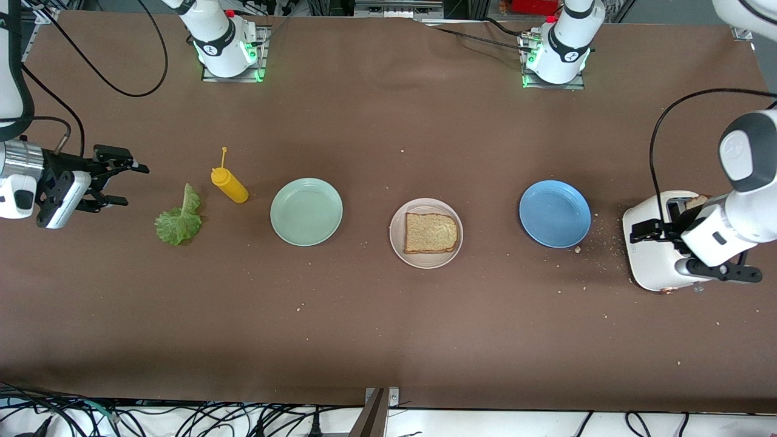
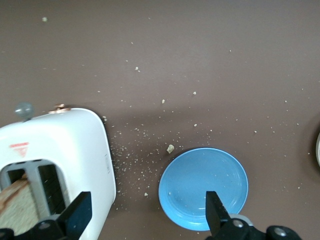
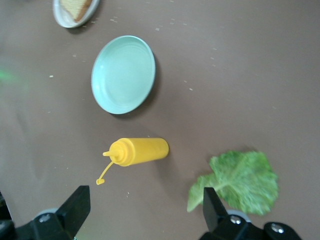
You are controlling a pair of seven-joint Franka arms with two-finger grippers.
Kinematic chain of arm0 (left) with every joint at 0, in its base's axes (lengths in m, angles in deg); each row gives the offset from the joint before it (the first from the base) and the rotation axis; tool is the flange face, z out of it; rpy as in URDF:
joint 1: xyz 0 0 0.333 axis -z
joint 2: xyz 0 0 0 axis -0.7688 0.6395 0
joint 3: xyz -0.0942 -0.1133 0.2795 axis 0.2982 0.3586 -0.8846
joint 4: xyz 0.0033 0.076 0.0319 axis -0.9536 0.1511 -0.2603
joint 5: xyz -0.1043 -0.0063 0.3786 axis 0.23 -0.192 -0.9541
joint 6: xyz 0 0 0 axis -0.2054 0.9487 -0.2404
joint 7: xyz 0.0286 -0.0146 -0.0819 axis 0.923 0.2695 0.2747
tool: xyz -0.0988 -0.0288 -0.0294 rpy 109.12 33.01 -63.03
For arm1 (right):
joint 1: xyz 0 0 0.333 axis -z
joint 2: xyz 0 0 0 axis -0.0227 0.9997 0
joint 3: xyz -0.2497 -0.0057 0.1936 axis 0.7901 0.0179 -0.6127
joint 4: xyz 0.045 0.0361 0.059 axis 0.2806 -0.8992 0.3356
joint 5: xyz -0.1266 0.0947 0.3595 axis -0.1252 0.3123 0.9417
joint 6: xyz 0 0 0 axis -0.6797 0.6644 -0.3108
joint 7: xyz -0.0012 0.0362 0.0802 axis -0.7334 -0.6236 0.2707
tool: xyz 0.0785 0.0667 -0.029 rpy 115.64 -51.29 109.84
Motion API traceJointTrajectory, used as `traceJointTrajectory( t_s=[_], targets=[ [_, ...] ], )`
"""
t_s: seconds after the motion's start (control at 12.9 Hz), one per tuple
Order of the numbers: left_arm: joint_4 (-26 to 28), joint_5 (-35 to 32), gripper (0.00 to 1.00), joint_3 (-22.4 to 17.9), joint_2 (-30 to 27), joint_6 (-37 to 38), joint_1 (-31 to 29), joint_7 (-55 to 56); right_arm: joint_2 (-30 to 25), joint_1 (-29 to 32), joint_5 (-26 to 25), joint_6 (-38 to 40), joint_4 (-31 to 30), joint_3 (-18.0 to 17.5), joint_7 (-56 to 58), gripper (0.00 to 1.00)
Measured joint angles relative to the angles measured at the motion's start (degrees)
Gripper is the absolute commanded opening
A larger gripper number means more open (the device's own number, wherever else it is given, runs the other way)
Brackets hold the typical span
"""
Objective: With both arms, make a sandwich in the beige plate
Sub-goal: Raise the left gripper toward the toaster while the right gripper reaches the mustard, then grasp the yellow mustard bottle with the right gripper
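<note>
The beige plate (image 1: pixel 398 243) sits mid-table and holds one slice of brown toast (image 1: pixel 430 232). The plate also shows in the right wrist view (image 3: pixel 62 19). A second slice (image 1: pixel 698 201) stands in a slot of the white toaster (image 1: pixel 652 261) at the left arm's end, and it shows in the left wrist view (image 2: pixel 15 200). The green lettuce leaf (image 1: pixel 179 218) lies flat at the right arm's end and shows in the right wrist view (image 3: pixel 240 181). My left gripper (image 1: pixel 649 233) is open and empty over the toaster's edge (image 2: pixel 147 212). My right gripper (image 1: pixel 124 182) is open and empty beside the lettuce (image 3: pixel 145 210).
A yellow mustard bottle (image 1: pixel 229 184) lies next to the lettuce. A mint-green plate (image 1: pixel 306 212) sits between the bottle and the beige plate. A blue plate (image 1: pixel 555 213) sits between the beige plate and the toaster. Crumbs are scattered around the toaster.
</note>
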Motion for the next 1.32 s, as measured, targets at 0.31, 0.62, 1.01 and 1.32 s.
traceJointTrajectory(
  t_s=[0.31,0.62,1.01,1.32],
  targets=[
    [-0.1,-3.2,1.00,0.1,-2.7,2.2,1.6,4.0,0.5,0.0,8.6,-0.1,-7.1,3.5,15.9,1.00],
    [-3.1,-3.4,1.00,0.0,-3.5,7.5,1.7,4.5,3.2,0.3,14.5,-0.1,-11.7,5.8,26.9,1.00],
    [-4.3,-3.4,1.00,0.1,-6.3,12.8,1.7,4.5,9.1,1.8,22.1,0.4,-14.1,5.9,44.3,0.99],
    [-4.3,-3.4,1.00,0.5,-9.1,15.3,1.7,4.5,15.5,3.0,26.4,3.2,-14.2,6.0,57.3,0.99]
  ],
)
